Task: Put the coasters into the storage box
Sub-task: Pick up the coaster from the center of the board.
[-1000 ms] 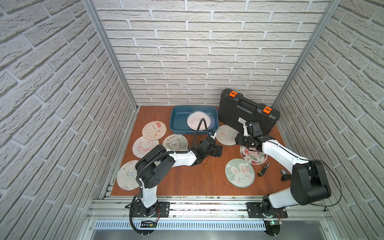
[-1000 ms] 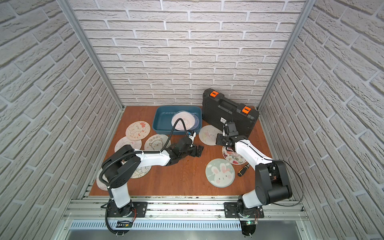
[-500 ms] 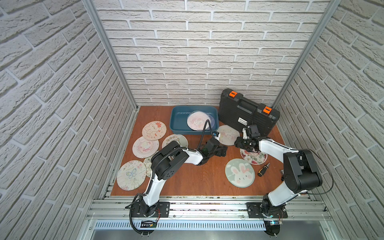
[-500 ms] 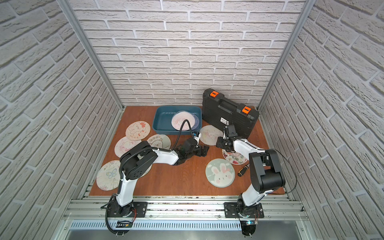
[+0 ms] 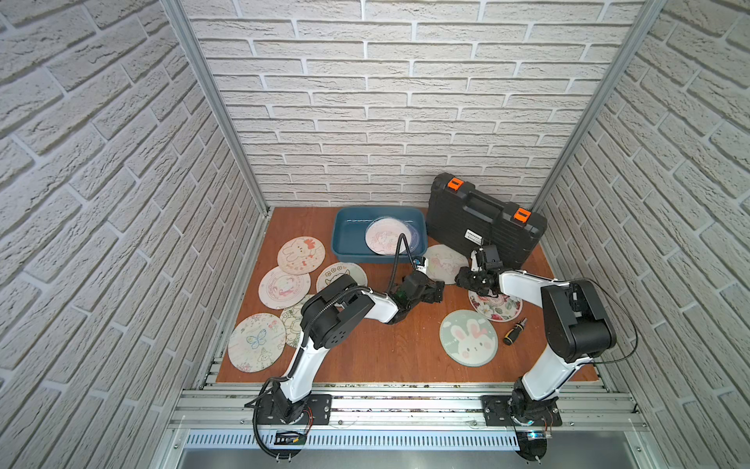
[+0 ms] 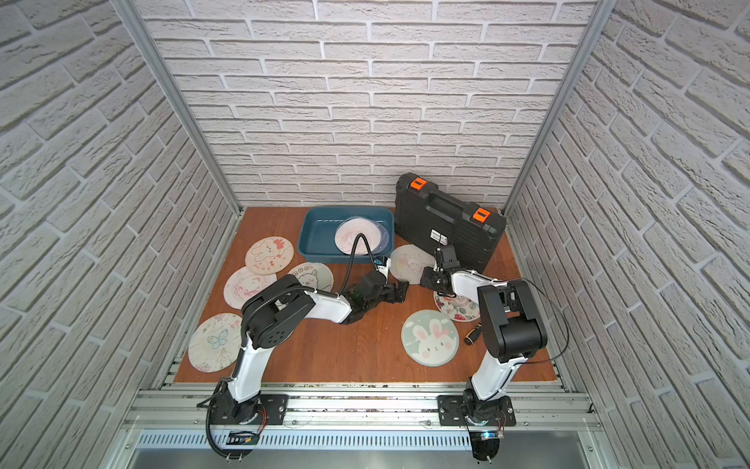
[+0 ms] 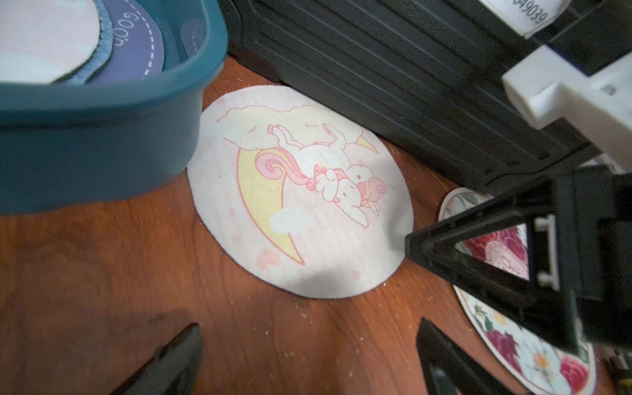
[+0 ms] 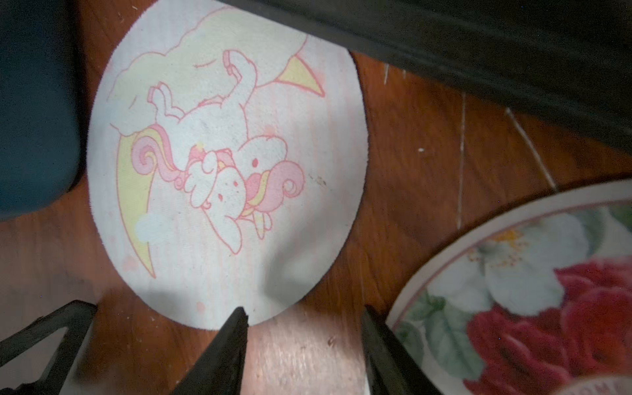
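The black case (image 5: 483, 227) and teal storage box (image 5: 349, 243), holding stacked coasters (image 5: 385, 239), hem the unicorn coaster (image 5: 444, 262) right of centre; bare wood (image 5: 406, 337) lies open below. The left gripper (image 7: 307, 325) stands wide apart, the right gripper (image 8: 304, 309) apart and empty; both wrist views show its fingertip (image 8: 232, 335) at that coaster's rim

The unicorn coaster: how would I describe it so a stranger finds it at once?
At the table's back stand a black case with orange latches and a teal storage box. The unicorn coaster lies flat on the wood where they nearly meet. Pale, with a pink-maned unicorn on a yellow moon; the floral coaster beside it shows red roses.
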Controlling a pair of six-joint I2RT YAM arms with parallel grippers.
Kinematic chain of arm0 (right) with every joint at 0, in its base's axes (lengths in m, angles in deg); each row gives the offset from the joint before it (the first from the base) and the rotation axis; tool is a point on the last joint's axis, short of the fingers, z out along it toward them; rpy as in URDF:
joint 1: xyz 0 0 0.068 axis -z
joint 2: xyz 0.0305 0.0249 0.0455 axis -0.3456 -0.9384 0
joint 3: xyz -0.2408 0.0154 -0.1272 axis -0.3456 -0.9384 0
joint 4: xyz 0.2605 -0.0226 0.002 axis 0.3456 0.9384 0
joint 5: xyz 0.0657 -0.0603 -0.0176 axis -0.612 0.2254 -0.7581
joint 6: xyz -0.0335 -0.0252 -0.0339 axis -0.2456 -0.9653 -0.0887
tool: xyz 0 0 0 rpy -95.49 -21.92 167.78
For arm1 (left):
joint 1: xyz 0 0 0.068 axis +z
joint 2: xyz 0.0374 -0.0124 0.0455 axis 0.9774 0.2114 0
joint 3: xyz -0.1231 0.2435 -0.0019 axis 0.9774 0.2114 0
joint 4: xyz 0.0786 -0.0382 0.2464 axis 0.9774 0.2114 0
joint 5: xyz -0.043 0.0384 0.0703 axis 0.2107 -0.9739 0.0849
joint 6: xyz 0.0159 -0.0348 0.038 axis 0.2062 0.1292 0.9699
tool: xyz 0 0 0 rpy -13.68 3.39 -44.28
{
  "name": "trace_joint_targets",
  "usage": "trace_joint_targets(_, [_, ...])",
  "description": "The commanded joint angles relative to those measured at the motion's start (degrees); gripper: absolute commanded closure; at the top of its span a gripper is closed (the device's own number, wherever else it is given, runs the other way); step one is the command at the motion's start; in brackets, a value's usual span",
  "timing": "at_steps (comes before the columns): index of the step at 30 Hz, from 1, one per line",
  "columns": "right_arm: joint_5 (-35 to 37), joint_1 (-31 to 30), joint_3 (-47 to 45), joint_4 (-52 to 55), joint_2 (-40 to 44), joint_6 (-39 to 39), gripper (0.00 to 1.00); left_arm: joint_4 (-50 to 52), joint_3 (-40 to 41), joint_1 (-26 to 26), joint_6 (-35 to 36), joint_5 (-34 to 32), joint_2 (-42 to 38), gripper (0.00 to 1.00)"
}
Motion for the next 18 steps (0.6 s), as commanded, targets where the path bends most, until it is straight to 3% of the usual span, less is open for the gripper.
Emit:
trace_joint_targets(1, [0.01, 0.15, 0.31, -0.9, -1.68, 1.19, 0.46, -1.08, -1.41, -0.3, -1.82, -1.05, 2.35, 0.03])
trace_joint_targets(18, [1.24, 0.13, 0.73, -0.92, -2.34, 1.72, 0.47, -0.35, -7.7, -0.25, -6.32, 1.63, 6.35, 0.03])
